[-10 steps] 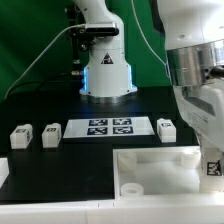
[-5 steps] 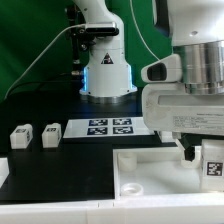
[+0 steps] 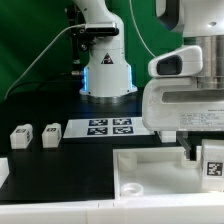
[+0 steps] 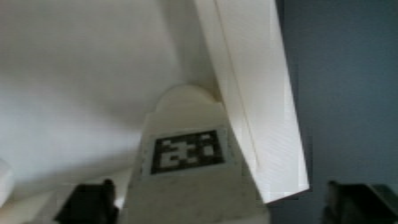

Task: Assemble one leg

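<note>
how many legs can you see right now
3. Two legs sit side by side at the exterior view's left, beside the marker board. One leg is under the gripper at the right. Another may be hidden behind the arm.

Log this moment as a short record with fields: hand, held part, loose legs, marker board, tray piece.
hand: low at the exterior view's right, over the tray piece's right side; open
part between the fingers: leg, tag facing the wrist camera
loose legs: two, side by side at the exterior view's left
marker board: flat, mid-table
tray piece: white, in the foreground
</note>
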{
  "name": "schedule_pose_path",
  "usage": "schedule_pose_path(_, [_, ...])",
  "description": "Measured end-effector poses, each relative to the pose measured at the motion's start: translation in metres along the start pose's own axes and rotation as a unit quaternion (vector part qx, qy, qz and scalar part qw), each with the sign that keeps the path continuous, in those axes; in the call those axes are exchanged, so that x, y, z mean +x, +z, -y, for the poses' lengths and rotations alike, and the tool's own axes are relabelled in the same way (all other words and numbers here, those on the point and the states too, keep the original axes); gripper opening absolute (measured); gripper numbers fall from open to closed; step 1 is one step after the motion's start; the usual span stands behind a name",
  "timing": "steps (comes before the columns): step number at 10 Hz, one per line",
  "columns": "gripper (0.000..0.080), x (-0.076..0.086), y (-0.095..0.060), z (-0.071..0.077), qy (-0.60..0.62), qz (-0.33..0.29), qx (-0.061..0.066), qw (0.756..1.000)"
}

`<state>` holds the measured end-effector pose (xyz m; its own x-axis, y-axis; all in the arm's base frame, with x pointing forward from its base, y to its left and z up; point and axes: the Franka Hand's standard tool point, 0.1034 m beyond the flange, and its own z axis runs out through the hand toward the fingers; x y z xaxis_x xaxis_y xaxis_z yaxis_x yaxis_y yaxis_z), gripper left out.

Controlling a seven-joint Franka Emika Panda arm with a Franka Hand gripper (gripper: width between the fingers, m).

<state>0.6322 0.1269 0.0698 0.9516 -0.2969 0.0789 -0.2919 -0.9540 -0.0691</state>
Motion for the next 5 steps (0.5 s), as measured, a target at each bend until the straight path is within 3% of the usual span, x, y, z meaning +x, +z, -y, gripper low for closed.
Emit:
schedule_pose_path(1, [0.0439, -0.0001, 0.0, 0.0002, 0.005, 0.0, 0.0, 1.0])
schedule_pose_path(2, [0.0439, -0.0008, 0.0003, 0.0005, 0.075, 0.002, 0.003, 0.997])
schedule_pose_path(3, [0.0298, -0.0012, 0.0013, -0.0029, 0.109, 0.005, 0.001, 0.994])
schedule_pose_path(5, [0.0298, -0.0001, 0.0011, -0.0042, 0.233, 0.008, 0.007, 0.972])
